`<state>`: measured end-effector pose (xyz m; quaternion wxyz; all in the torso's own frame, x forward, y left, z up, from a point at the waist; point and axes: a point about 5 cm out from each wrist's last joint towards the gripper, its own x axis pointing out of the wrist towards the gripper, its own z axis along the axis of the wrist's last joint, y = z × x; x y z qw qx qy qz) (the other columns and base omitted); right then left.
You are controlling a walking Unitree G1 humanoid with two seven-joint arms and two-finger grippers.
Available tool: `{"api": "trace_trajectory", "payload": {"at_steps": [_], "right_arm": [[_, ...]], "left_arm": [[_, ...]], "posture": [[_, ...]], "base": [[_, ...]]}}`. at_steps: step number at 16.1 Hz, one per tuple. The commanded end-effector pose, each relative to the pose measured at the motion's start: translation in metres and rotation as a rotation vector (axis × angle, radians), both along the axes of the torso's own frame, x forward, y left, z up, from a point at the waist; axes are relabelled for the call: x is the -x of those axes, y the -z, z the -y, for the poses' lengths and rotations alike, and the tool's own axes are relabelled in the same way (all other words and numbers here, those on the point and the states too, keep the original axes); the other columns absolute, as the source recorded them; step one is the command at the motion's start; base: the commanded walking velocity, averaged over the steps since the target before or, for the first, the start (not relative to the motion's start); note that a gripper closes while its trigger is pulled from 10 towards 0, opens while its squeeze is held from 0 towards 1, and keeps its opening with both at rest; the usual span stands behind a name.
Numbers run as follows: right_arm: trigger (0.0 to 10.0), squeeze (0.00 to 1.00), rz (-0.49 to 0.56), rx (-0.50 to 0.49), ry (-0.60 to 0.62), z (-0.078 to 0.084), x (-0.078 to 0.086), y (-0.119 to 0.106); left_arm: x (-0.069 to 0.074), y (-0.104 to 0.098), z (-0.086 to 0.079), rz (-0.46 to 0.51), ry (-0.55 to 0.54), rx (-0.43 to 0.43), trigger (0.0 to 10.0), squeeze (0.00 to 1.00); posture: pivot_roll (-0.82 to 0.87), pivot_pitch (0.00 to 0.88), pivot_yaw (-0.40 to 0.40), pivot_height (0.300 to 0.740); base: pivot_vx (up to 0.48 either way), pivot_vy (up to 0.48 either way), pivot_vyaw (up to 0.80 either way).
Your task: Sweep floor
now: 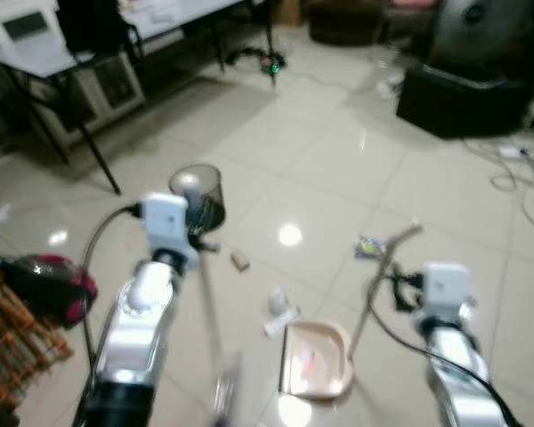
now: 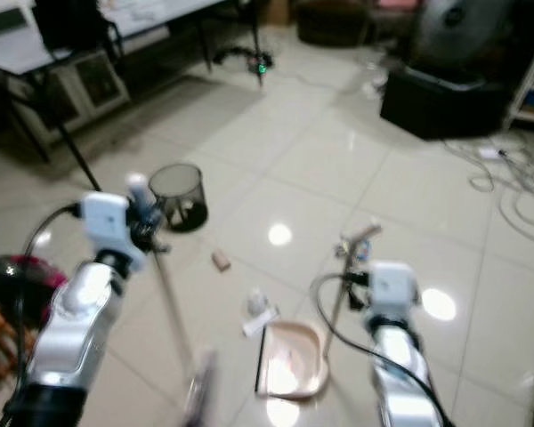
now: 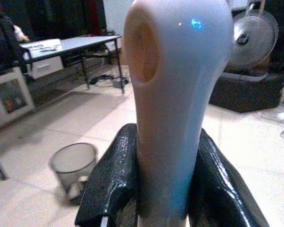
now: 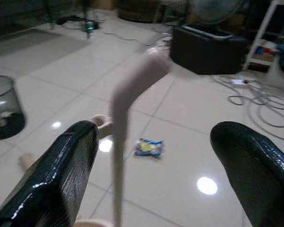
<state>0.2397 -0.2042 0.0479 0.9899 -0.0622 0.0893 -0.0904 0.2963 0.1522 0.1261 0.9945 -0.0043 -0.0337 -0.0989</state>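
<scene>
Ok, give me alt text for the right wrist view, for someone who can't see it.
The right gripper's two black fingers stand wide apart around a pale dustpan handle rising between them over glossy cream floor tiles. Beyond lie a small blue and yellow wrapper, a dark mesh waste bin, loose cables and a black box.

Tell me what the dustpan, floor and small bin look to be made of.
Dustpan: pale pink, smooth, probably moulded plastic. Floor: glossy cream tiles with grout lines and lamp reflections, likely ceramic. Bin: dark and see-through, perhaps wire mesh; blur leaves it open.
</scene>
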Motion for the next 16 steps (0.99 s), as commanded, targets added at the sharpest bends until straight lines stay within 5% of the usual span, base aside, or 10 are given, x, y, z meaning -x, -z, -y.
{"api": "trace_trajectory", "payload": {"at_steps": [1, 12, 15, 16], "right_arm": [[10.0, 0.0, 0.02, -0.019, -0.009, -0.008, -0.002, 0.0], [10.0, 0.0, 0.033, -0.047, 0.073, 0.028, -0.02, 0.008], [0.0, 0.0, 0.041, -0.066, 0.066, 0.037, -0.024, 0.01], [0.0, 0.0, 0.037, -0.068, 0.075, 0.041, -0.025, 0.011]], "left_arm": [[-0.001, -0.007, -0.011, 0.017, -0.029, -0.019, 10.0, 0.0], [0.001, -0.013, -0.014, 0.016, -0.012, -0.006, 10.0, 0.0], [0.003, -0.016, -0.016, 0.016, -0.001, -0.013, 10.0, 0.0], [0.004, -0.016, -0.017, 0.015, 0.001, -0.017, 10.0, 0.0]], "posture": [[-0.03, 0.0, 0.097, 0.74], [0.02, 0.026, 0.114, 0.74], [0.04, 0.048, 0.125, 0.74], [0.05, 0.054, 0.129, 0.74]], "base": [[0.292, 0.0, 0.0], [0.072, 0.0, 0.0], [0.0, 0.0, 0.0], [0.0, 0.0, 0.0]]}}
